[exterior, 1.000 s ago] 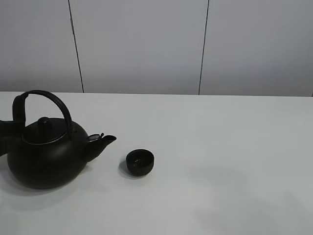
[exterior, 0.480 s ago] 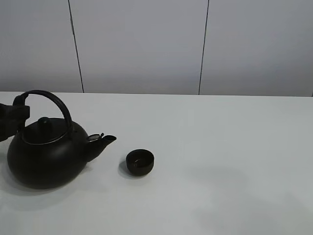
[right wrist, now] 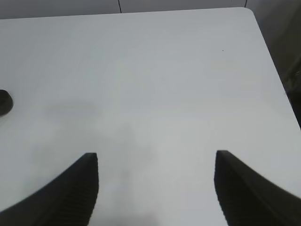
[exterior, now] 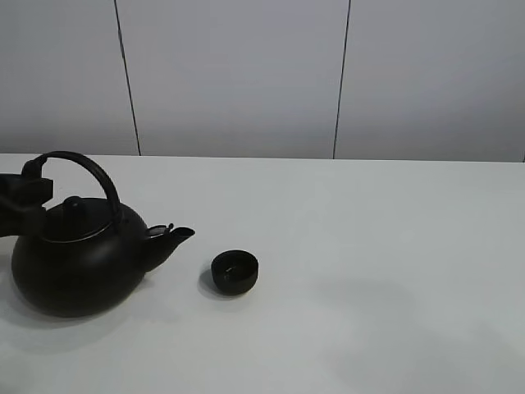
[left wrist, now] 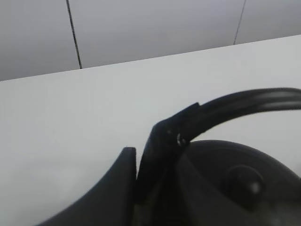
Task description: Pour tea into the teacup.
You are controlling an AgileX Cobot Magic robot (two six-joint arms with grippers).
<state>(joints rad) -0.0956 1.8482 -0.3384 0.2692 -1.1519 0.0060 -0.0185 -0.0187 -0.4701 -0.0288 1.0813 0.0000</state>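
Note:
The large round black kettle (exterior: 78, 267) stands on the white table at the left, spout pointing right. The small black teacup (exterior: 235, 272) sits just right of the spout, apart from it. My left gripper (exterior: 31, 195) is at the left end of the kettle's arched handle (exterior: 90, 168). In the left wrist view one dark finger (left wrist: 117, 188) lies against the handle's foot (left wrist: 160, 141); the other finger is lost against the dark kettle body (left wrist: 235, 183). My right gripper (right wrist: 157, 188) is open and empty over bare table, with the teacup's edge (right wrist: 3, 102) far off to one side.
The white table (exterior: 369, 246) stretches wide to the right of the cup. A grey panelled wall (exterior: 246, 74) stands behind its far edge. The table's rounded corner and side edge (right wrist: 263, 33) show in the right wrist view.
My left gripper has moved along the left end of the kettle handle. The kettle and the teacup have stayed in place.

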